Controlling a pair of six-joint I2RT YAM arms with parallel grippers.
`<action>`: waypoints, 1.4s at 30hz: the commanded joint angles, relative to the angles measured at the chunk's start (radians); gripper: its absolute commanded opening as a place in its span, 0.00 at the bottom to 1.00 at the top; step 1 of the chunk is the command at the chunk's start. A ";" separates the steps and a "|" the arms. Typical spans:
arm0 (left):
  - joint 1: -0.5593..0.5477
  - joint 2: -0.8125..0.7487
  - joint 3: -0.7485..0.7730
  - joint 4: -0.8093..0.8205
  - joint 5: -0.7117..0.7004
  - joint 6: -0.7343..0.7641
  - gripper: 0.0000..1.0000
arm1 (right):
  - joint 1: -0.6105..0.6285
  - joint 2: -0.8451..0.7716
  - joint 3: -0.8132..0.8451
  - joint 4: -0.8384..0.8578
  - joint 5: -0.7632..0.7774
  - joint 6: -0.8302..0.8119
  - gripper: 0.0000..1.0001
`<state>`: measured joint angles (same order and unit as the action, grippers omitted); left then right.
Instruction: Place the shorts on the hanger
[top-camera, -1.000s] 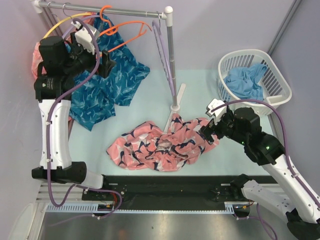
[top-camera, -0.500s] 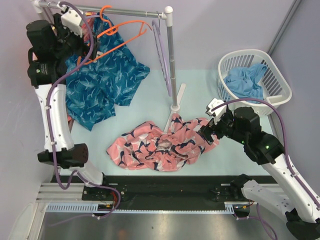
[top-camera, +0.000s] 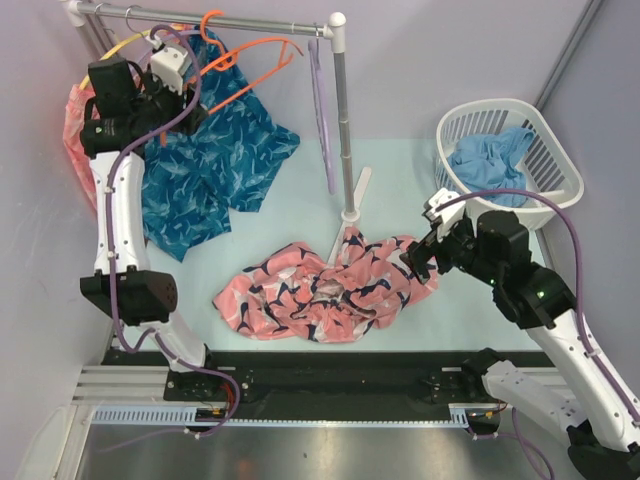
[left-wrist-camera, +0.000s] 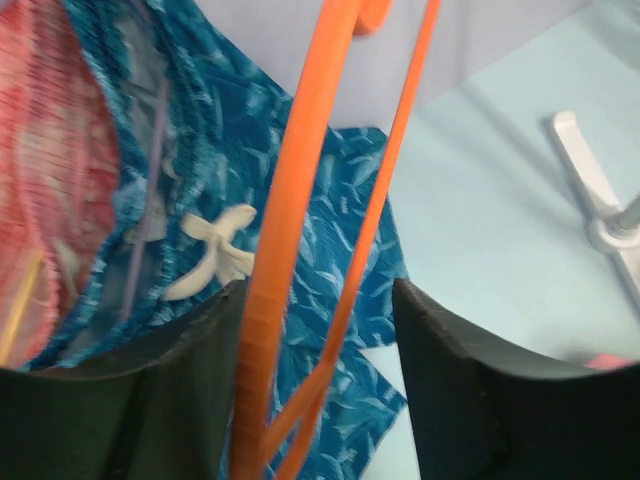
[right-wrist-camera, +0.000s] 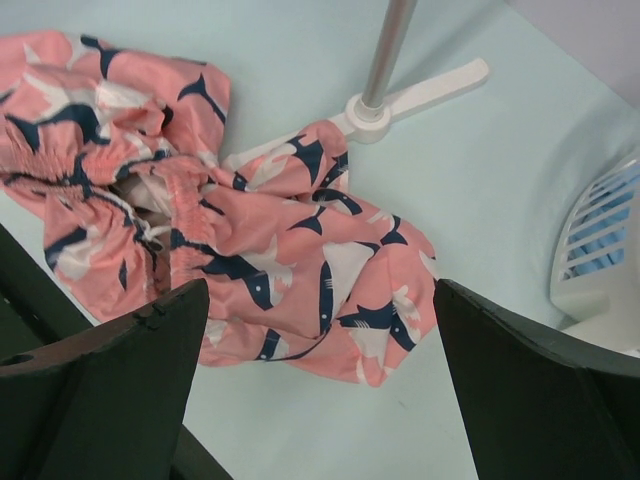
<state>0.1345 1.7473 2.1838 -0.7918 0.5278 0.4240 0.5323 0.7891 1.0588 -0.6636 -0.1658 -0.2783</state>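
Left fingers (left-wrist-camera: 470, 390): spread around the hanger (left-wrist-camera: 300, 200), upper left; close squarely before you lift.
Right fingers (right-wrist-camera: 100, 390): spread over the shorts (right-wrist-camera: 260, 240); pinch the waistband, not loose folds.

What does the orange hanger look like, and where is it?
The orange hanger is thin, bright, smooth-looking plastic with a curved hook on top. Its hook sits over the metal rail of the clothes rack, and it hangs tilted in front of the teal-blue patterned shorts. No clothes are on it. Two of its bars run between the open fingers of the left gripper; I can't tell if a finger touches it.
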 joint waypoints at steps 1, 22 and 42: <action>0.007 -0.089 -0.056 0.029 0.092 -0.021 0.55 | -0.037 -0.013 0.092 0.050 -0.043 0.128 1.00; 0.007 -0.265 -0.027 0.119 -0.060 -0.146 0.00 | -0.063 0.032 0.185 0.061 -0.041 0.133 1.00; 0.007 -0.825 -0.691 -0.418 -0.267 0.336 0.00 | -0.058 0.071 0.211 -0.010 -0.181 0.001 1.00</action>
<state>0.1345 0.9798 1.5616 -1.0363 0.2794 0.5701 0.4736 0.8467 1.2274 -0.6727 -0.2630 -0.2424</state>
